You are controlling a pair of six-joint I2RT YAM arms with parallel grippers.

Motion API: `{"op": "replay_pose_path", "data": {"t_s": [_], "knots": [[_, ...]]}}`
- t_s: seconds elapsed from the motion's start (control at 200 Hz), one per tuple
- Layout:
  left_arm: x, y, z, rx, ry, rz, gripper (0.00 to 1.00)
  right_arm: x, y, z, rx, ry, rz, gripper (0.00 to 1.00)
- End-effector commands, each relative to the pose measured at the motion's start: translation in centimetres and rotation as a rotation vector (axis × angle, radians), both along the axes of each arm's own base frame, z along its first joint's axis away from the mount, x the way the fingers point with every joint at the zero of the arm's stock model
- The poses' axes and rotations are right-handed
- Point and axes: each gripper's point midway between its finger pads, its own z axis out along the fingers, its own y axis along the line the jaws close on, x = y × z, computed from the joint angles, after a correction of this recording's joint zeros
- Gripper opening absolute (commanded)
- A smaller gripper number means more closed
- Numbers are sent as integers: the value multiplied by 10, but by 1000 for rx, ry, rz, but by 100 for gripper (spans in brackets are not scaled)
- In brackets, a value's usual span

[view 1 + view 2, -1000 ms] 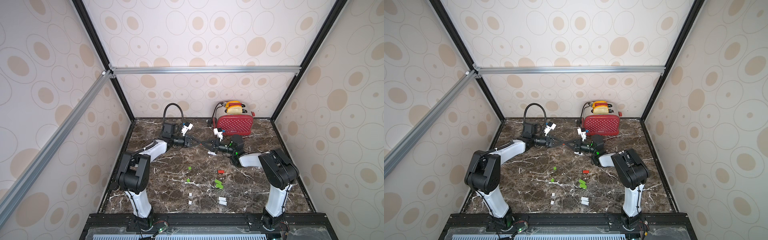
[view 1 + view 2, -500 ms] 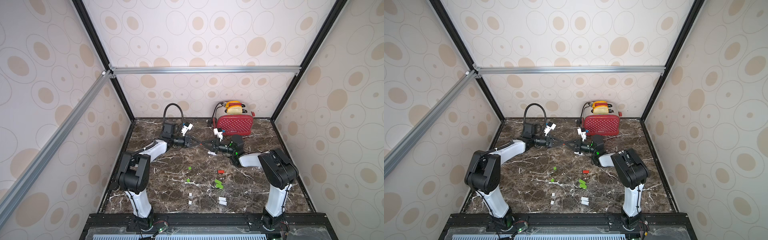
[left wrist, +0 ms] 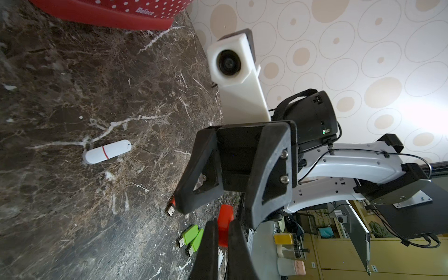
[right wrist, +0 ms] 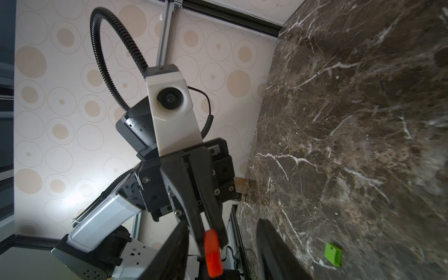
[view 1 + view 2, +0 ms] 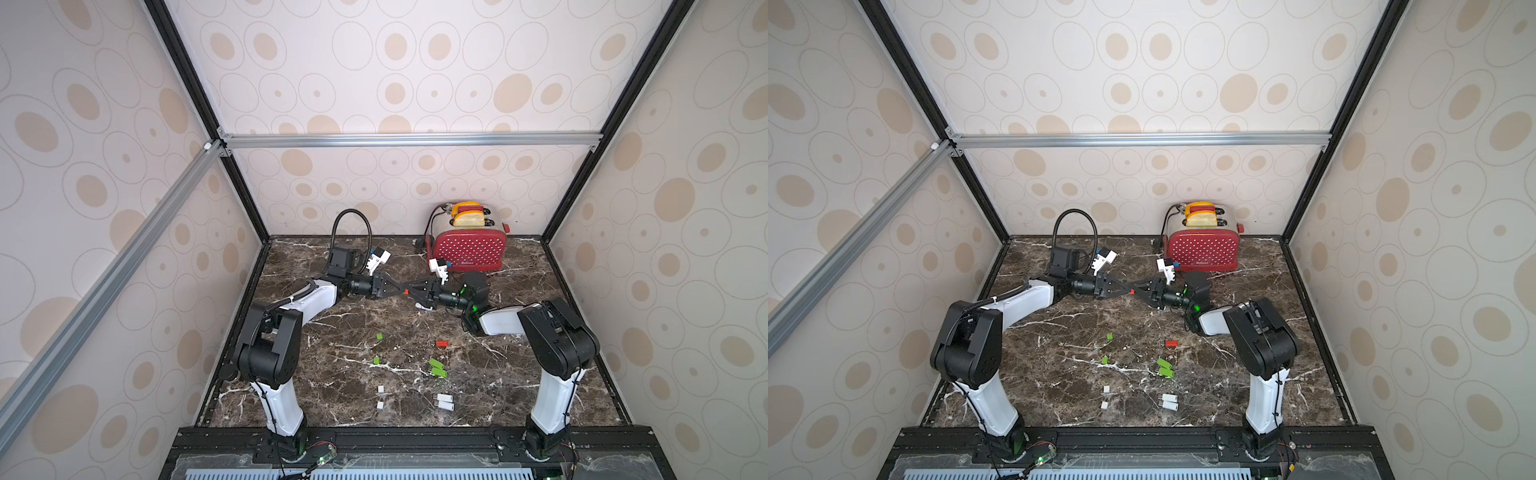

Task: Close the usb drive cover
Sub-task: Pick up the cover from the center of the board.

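Red usb drive (image 3: 225, 224): mid-air over marble table (image 5: 332, 340), between both arms. Pinched at one end by left gripper (image 3: 220, 234), jaws clenched on it. Free end at mouth of right gripper (image 5: 410, 291), jaws spread wide, flanking drive without touching, gripping nothing. Below: white capped drive (image 3: 106, 151), green drives (image 5: 437, 368); red toaster (image 5: 469, 251) at back.

Bright, even; wrist-cam fg blurry

The brand name "Belinee" is printed in slanted white letters low on the side of the red, white-dotted metal toaster (image 3: 104, 12). In both top views the same mark is too small to be read.
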Motion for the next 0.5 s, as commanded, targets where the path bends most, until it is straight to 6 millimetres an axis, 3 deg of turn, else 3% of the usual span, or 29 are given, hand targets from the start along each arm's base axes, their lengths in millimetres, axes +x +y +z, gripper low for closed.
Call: {"op": "replay_pose_path", "data": {"t_s": [0.0,0.19,0.341,0.496], "knots": [[-3,13,16,-14,-61,2,2,-7,-25,5,-82,-93,-1,54],[-5,38,17,3,-66,62,2,-45,-72,-21,-590,-337,109,68],[-11,52,26,-9,-50,76,2,-53,-116,-30,-931,-561,189,73],[-23,56,13,-14,24,59,2,-59,-143,-57,-1158,-685,337,74]]}}
